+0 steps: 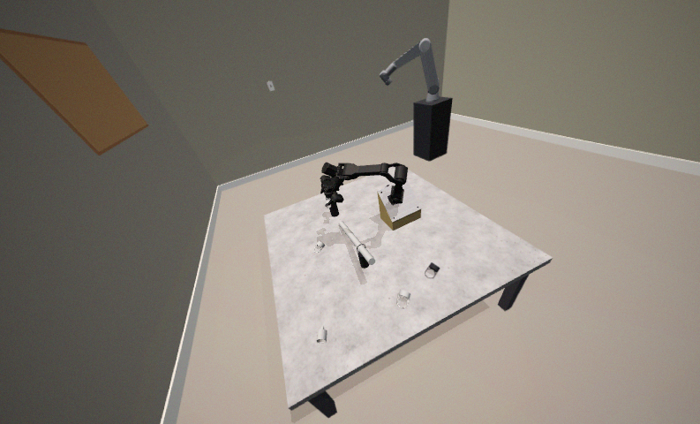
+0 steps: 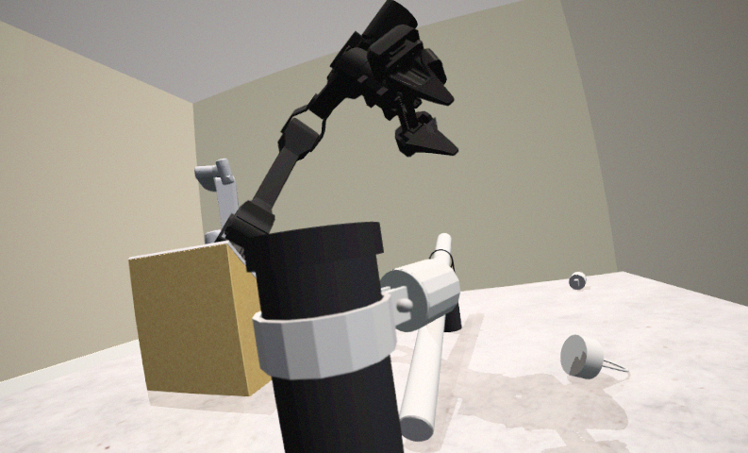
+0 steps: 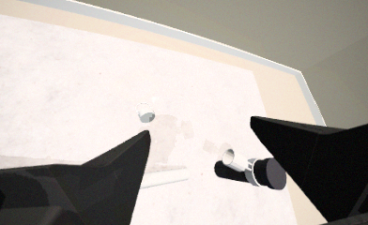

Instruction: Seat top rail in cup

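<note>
The white rail [image 1: 352, 238] [image 2: 426, 359] [image 3: 167, 178] passes through the loop cap [image 2: 440, 252] on the short black post [image 1: 363, 260] and slopes down. Its cut end [image 2: 417, 427] is low beside the big post [image 2: 324, 292], below and outside the end cup [image 2: 441, 292] [image 3: 229, 157]. The cup hangs on the brace band [image 2: 326, 344], which is around the post just under the post cap [image 2: 316, 241] [image 3: 276, 174]. My gripper [image 2: 454, 125] [image 3: 200, 127] is open and empty, above the post and cup, apart from the rail. In the top view the arm hides the band and cup.
A loose fitting [image 1: 319, 246] [image 2: 581, 357] [image 3: 146, 113] lies near the big post. Other fittings lie farther out: a white cup [image 1: 321, 335], a white fitting [image 1: 402, 298] and a dark and white one [image 1: 432, 270]. The arm's base stands on a wooden block [image 1: 408, 219] [image 2: 187, 325].
</note>
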You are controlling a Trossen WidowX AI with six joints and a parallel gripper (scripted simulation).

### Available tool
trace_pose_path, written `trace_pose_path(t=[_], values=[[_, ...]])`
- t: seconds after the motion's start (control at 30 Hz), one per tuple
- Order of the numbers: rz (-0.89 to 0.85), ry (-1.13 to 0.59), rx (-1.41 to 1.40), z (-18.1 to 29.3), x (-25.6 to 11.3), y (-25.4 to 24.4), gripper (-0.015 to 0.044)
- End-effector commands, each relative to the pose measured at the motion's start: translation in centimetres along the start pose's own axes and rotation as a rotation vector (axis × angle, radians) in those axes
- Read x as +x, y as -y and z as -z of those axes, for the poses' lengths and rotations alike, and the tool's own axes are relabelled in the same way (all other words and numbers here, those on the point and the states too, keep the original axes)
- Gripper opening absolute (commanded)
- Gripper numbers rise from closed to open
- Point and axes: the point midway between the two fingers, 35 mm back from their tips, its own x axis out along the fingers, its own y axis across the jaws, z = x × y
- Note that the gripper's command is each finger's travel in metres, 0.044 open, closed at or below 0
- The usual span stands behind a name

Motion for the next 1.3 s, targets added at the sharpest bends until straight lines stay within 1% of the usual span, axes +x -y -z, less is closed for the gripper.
trace_pose_path(t=[0.0, 0.1, 0.37, 0.43, 0.57, 0.93, 1.0, 1.27], values=[[-0.133, -0.109, 0.221, 5.8, 0.8, -1.5, 0.044], [-0.216, -0.172, 0.373, 9.0, 0.8, -2.8, 0.044], [-0.222, -0.176, 0.384, 9.2, 0.8, -2.9, 0.044], [-0.219, -0.173, 0.343, 9.3, 1.0, -2.5, 0.044], [-0.207, -0.157, 0.107, 9.5, 2.3, 0.0, 0.044], [-0.186, -0.15, -0.854, 12.7, 7.9, 9.9, 0.044], [-0.188, -0.152, -0.911, 13.0, 8.2, 10.5, 0.044], [-0.188, -0.152, -0.911, 13.0, 8.2, 10.5, 0.044]])
